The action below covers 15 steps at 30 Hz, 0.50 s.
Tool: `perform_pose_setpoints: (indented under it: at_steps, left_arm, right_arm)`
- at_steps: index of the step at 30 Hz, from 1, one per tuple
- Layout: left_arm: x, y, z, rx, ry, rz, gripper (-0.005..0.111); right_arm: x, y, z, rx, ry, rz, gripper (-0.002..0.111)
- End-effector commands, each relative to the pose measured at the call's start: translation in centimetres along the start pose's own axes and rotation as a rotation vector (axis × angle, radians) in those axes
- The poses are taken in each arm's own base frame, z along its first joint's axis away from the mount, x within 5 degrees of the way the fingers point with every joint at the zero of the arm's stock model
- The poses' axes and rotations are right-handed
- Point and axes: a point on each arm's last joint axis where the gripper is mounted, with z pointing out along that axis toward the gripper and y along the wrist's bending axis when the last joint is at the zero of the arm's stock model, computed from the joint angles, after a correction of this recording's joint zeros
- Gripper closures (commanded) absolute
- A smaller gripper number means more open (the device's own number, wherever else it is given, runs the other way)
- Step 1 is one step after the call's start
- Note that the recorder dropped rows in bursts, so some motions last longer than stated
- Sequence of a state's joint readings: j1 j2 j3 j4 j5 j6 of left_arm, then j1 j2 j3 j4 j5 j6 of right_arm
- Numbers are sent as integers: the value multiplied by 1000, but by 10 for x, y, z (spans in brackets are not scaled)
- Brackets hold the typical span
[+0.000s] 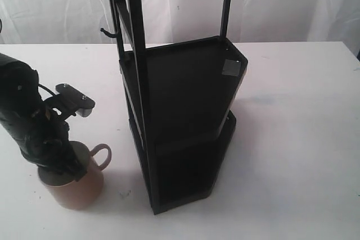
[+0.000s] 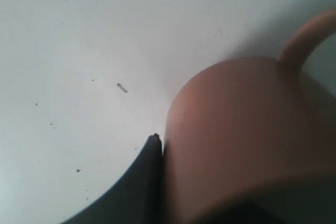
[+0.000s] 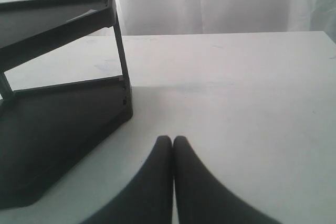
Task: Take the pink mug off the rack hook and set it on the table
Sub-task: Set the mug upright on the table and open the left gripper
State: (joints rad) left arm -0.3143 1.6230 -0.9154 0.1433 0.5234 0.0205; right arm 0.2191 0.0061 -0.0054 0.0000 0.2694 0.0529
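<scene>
The pink mug (image 1: 79, 186) stands upright on the table (image 1: 292, 139) at the front left, its loop handle toward the rack. My left gripper (image 1: 66, 167) comes down over the mug's rim. In the left wrist view one dark finger (image 2: 142, 182) presses on the outside of the pink mug (image 2: 247, 140); the other finger is hidden. The rack hook (image 1: 107, 31) juts bare from the upper left of the tall black rack (image 1: 180, 111). My right gripper (image 3: 172, 140) is shut with nothing in it, low over the table (image 3: 236, 103), and is out of the exterior view.
The black rack (image 3: 58, 114) stands in the middle of the table, its shelves between the two arms. White curtains hang behind the table's far edge. Small dark specks dot the tabletop (image 2: 79, 51) by the mug.
</scene>
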Motion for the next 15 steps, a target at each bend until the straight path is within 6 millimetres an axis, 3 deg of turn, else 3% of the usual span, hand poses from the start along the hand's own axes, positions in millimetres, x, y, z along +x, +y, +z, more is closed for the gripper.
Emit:
perform_pose_setpoints:
  at_steps: [1, 8, 15]
  left_arm:
    - [-1, 1, -2, 2, -14, -30, 102]
    - [-1, 1, -7, 0, -23, -77, 63]
    - [3, 2, -45, -23, -149, -87, 59]
  right_arm:
    - [1, -1, 0, 9, -7, -3, 108]
    - [1, -1, 0, 9, -7, -3, 108]
    - [1, -1, 0, 9, -7, -3, 108]
